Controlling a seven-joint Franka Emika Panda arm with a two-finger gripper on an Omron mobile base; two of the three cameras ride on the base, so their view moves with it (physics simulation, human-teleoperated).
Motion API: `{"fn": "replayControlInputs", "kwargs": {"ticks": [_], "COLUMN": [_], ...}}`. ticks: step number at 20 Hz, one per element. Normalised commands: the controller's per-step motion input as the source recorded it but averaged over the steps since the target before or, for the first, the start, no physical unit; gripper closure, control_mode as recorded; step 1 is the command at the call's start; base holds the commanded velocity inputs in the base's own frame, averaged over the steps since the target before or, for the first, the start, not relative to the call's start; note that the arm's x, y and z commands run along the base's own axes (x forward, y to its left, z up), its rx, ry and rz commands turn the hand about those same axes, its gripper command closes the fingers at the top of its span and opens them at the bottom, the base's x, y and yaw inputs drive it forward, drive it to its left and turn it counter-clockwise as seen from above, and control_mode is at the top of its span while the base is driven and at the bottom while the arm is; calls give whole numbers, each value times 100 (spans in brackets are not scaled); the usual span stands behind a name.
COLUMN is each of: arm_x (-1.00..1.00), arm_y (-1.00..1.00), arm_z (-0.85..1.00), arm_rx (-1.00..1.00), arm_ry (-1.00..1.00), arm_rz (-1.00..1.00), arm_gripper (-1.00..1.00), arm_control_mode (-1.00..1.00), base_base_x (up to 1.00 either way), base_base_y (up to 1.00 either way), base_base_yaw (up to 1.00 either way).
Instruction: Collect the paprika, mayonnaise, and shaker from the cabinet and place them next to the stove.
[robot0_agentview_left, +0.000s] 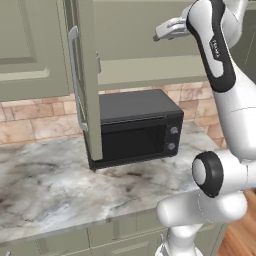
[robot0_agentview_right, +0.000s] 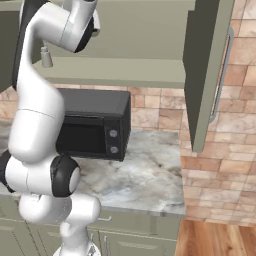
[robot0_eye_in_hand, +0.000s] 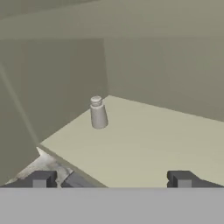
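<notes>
We see the marble worktop (robot0_agentview_left: 60, 185) running under the olive wall cabinet (robot0_agentview_left: 135, 45), whose panelled door (robot0_agentview_left: 89, 80) stands swung open toward us, its long silver bar handle (robot0_agentview_left: 75, 80) on the left face in the left base view. From the right base view the cabinet's other door (robot0_agentview_right: 205, 70) hangs at the right, with brick-patterned wall tiles (robot0_agentview_right: 235, 130) behind it. A black microwave (robot0_agentview_left: 137, 125) sits on the worktop directly below the open cabinet, pushed back against the tiles. Our white arm (robot0_agentview_left: 220, 60) rises from the near right and reaches up to the level of the cabinet's inner shelf (robot0_eye_in_hand: 144, 144). The gripper (robot0_eye_in_hand: 111, 179) is held at the shelf's near edge with its two dark fingers (robot0_eye_in_hand: 41, 178) spread wide apart, holding nothing. On that shelf stands the shaker (robot0_eye_in_hand: 98, 113), a small plain grey cylinder with a domed top, upright, at the far left of the shelf near the corner where the cabinet's side wall meets its back. It stands well apart from the gripper, to the left of its centre line. In the right base view the shaker (robot0_agentview_right: 46, 57) shows as a small grey shape on the shelf's left end, just beside the arm's upper link.
</notes>
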Motion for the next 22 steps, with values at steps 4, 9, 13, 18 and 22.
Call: {"fn": "replayControlInputs", "kwargs": {"ticks": [4, 9, 13, 18, 22], "arm_x": [44, 36, 18, 11, 13], "arm_y": [10, 4, 3, 0, 1], "arm_z": [6, -24, -39, -30, -25], "arm_rx": [-8, -3, -3, -2, 0], "arm_ry": [-2, -10, -19, -21, -19], "arm_rz": [0, 0, 0, 0, 0], "arm_gripper": [-100, -100, -100, -100, -100], "arm_control_mode": [-100, -100, -100, -100, -100], "base_base_x": [0, 0, 0, 0, 0], "base_base_y": [0, 0, 0, 0, 0], "base_base_yaw": [0, 0, 0, 0, 0]}}
